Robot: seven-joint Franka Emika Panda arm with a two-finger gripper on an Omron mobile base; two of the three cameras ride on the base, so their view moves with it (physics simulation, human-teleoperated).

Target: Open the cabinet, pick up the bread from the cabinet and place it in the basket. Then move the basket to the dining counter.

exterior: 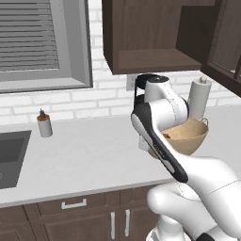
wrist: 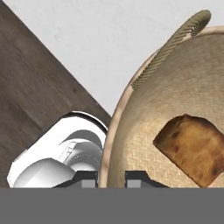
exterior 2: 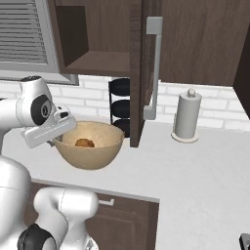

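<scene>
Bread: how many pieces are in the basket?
1. The bread lies on the bottom inside the basket, right of the rim that the end effector pinches. A part of the basket floor is hidden, so more could be out of sight.

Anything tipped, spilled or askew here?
Nothing spilled. The basket sits level, its rim pinched in the shut pincer, with the bread inside. The cabinet door stands open, as the job requires.

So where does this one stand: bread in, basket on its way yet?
Done: the cabinet door stands open and the bread lies inside the basket. In hand: the gripper is shut on the basket's rim, one of the fingers inside the wall, the basket apparently lifted over the worktop. Left: carrying it to the dining counter.
</scene>
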